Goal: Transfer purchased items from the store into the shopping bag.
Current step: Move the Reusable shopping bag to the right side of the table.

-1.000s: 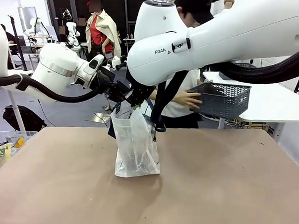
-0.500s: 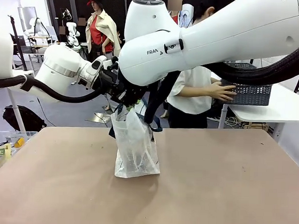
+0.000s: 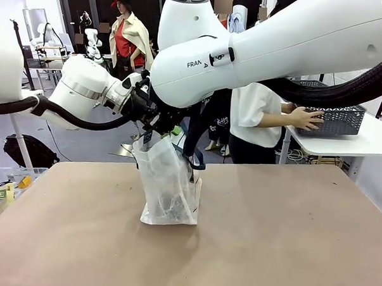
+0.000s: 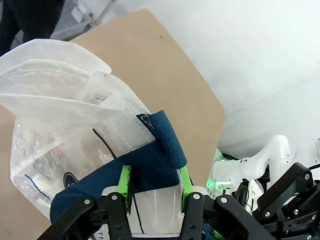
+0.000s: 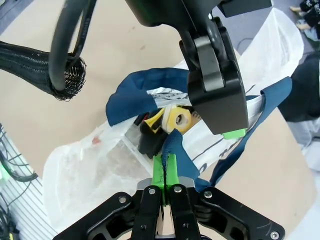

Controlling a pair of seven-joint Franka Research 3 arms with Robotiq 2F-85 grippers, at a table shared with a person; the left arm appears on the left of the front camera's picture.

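Now the shopping bag [image 3: 168, 186] sits further left on the worktop [image 3: 269, 235]; the right jaw clamps a navy handle, the left is still closing on the navy strap, and the person's hand [image 3: 304, 117] has carried the basket [image 3: 335, 117] further right.

You have a plain brown table [image 3: 288, 248] in front of you, with a white side table [image 3: 349, 140] at its far right. Beyond them the floor [image 3: 83, 138] is grey, the back wall is dark, and the room is evenly lit.
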